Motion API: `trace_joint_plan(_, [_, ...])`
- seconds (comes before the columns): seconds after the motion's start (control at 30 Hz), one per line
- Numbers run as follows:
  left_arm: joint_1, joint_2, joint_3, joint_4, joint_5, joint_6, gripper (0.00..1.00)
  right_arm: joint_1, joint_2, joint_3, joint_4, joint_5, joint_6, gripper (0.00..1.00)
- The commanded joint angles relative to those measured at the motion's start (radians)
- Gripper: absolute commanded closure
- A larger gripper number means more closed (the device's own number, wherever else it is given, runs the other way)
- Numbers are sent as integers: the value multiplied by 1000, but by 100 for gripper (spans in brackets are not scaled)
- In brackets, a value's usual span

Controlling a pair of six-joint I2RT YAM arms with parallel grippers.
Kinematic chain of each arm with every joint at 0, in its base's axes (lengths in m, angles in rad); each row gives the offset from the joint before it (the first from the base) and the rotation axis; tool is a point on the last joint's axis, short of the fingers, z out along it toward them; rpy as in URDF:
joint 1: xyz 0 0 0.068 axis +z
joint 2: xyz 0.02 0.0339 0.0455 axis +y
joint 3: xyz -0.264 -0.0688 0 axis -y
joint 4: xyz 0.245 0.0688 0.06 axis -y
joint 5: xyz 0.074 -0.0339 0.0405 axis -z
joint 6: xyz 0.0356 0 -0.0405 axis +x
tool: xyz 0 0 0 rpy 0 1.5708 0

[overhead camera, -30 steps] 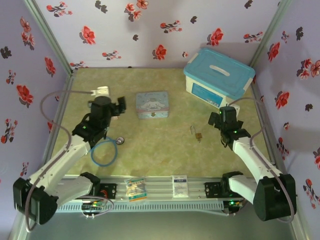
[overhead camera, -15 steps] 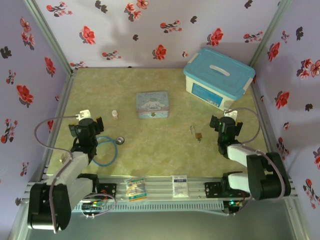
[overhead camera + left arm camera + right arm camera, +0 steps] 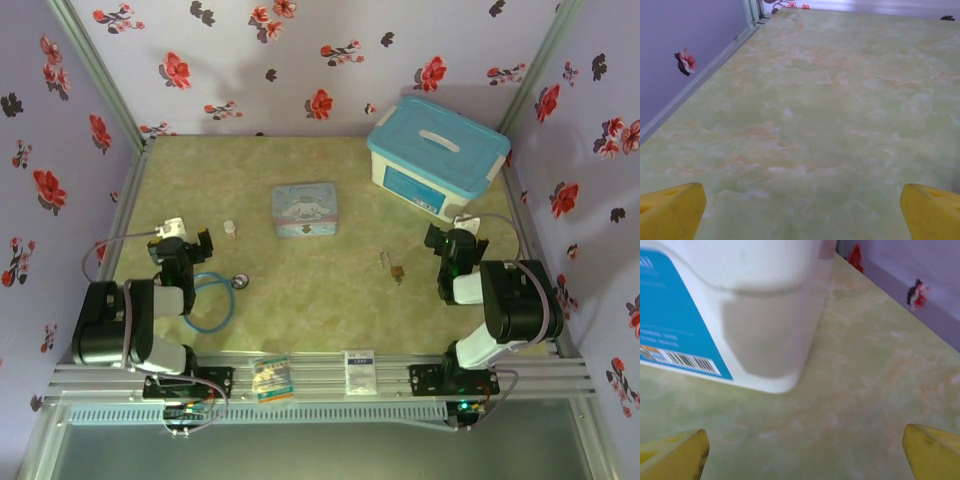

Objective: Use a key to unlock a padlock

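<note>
The left gripper (image 3: 800, 215) sits low over the bare table (image 3: 830, 100), fingers spread wide and holding nothing. The right gripper (image 3: 802, 455) is equally wide and empty, facing the box (image 3: 755, 315) corner. The padlock (image 3: 398, 272) lies between the arms, nearer the right gripper, with the key (image 3: 385, 259) just beyond it, both untouched.

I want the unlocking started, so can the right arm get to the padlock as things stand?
Probably yes. The padlock lies on bare table just inward of the right tool, which stands open and empty. Nothing sits between them; the blue-lidded box is farther back, off that path.
</note>
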Motion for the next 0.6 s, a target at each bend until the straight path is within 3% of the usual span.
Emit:
trace_joint_plan(0.0, [7,59,31,126,60,28,0,-6,-3,49,0,-68,-6,1])
trace_joint_plan(0.17, [3,63,114,-4,46,31,0,-9,-3,59,-24,-90,-11,1])
trace_joint_plan(0.43, [0,62,110,1,39,31,0,-7,-5,54,-15,-97,-22,1])
trace_joint_plan(0.57, [0,63,110,2,39,31,0,-22,6,81,-49,-168,-22,1])
